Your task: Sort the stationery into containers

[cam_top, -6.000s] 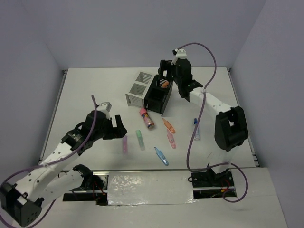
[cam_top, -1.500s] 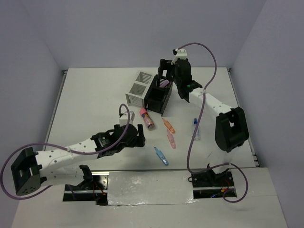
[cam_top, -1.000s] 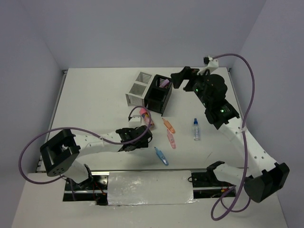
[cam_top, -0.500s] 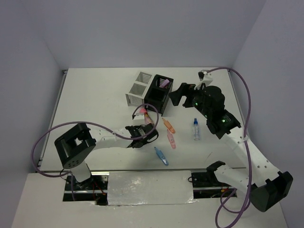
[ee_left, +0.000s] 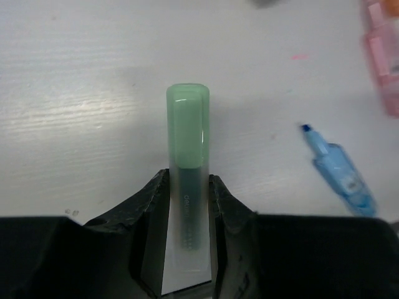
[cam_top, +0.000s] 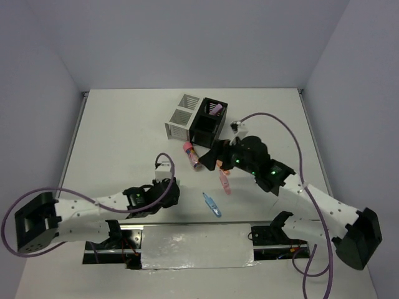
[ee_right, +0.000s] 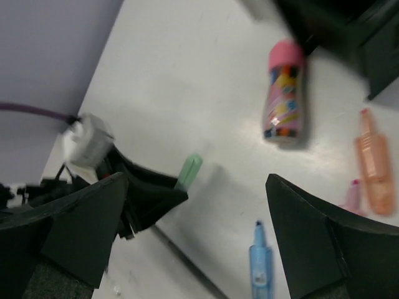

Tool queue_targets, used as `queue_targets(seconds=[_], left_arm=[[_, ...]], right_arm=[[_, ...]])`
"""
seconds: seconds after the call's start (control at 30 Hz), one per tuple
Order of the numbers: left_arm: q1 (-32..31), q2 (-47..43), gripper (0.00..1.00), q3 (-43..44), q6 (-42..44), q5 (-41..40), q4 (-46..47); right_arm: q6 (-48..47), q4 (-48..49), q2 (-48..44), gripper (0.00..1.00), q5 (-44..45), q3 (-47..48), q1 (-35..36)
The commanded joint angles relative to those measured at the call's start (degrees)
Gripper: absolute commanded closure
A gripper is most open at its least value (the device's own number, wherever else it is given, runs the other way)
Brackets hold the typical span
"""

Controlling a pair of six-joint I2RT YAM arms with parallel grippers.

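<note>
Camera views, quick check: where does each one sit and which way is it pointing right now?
Top external: above and behind the arm bases, looking down on the table; both arms, the white organiser and black organiser show.
Left wrist: on the left gripper, looking along its fingers, shut on the green highlighter; blue highlighter to the right.
Right wrist: on the open right gripper, looking down at the pink tube; its fingers fill the lower corners.
Shared: both wrist views show the green and blue highlighters.
</note>
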Motion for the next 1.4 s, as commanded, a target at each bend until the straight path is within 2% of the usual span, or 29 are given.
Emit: queue_targets(seconds=[0.0,0.13,0.4,0.5,0.6,0.7,0.73,0.77,0.8,0.9,0.93,0.97,1.0,1.1,1.13,1.2,1.23,1.3,1.37], left_arm=[[-1.5,-9.3,1.00,-3.9,8.5,-0.8,10.0],[-3.0,-22.0,1.00,-9.8,14.3,1.8,19.8],[-3.4,-34.5,1.00,-13.7,20.8,5.4,23.5],[-3.4,-35.8,1.00,-13.9,21.4,5.7,23.1],[-3.4,-35.0,1.00,-13.4,22.4,6.4,22.8],[-3.4,-33.0,1.00,-11.6,23.3,6.6,22.1],[-3.4,-32.5,1.00,-11.2,23.4,6.4,21.6],[-3.4,-32.1,1.00,-10.6,23.6,5.6,21.0],[-3.4,-31.1,0.99,-9.3,23.4,4.9,19.3],[-3.4,-28.5,0.49,-6.4,22.7,1.9,14.1],[-3.4,-27.7,0.16,-5.7,22.8,1.3,13.1],[-3.4,-26.8,0.07,-4.7,21.7,0.4,10.5],[-3.4,-25.3,0.01,-2.8,20.9,-1.3,8.4],[-3.4,-24.0,0.01,1.4,16.6,-4.1,0.0],[-3.4,-23.9,0.01,2.7,14.7,-5.0,-6.5],[-3.4,-23.7,0.01,7.6,9.3,-9.2,-14.2],[-3.4,-23.4,0.01,9.3,6.5,-10.4,-22.0],[-3.4,-22.8,0.01,14.3,6.2,-12.2,-27.7],[-3.6,-22.4,0.01,17.2,9.7,-13.5,-31.1]], right_arm=[[5.8,6.2,5.6,0.00,4.3,0.3,7.5],[12.4,9.9,12.7,0.00,9.6,0.7,14.1],[16.2,15.4,21.2,0.06,8.3,4.0,20.0],[16.7,17.4,23.6,0.14,7.2,4.4,21.3],[17.1,19.9,24.7,0.26,5.1,3.9,22.3],[16.6,20.2,25.1,0.63,4.4,4.3,22.8],[16.6,20.4,24.9,0.86,4.7,4.1,22.7],[16.6,20.6,24.4,0.94,5.1,3.5,22.6],[16.4,20.6,23.6,0.98,5.6,3.3,22.6],[13.1,20.0,21.7,1.00,6.4,3.5,21.5],[11.8,18.9,21.3,1.00,8.4,4.0,20.9],[8.3,17.9,21.0,1.00,10.0,5.8,20.1],[6.5,16.4,20.8,1.00,11.8,6.9,18.0],[0.0,12.6,21.8,1.00,15.3,11.8,12.4],[-0.9,12.5,22.2,1.00,15.7,12.8,7.9],[-4.2,13.7,24.0,1.00,15.8,15.7,3.7],[-5.4,15.5,24.8,1.00,15.9,18.1,0.4],[-10.9,18.0,28.3,1.00,16.1,21.0,-1.9],[-17.1,23.4,32.7,1.00,15.6,26.2,-4.1]])
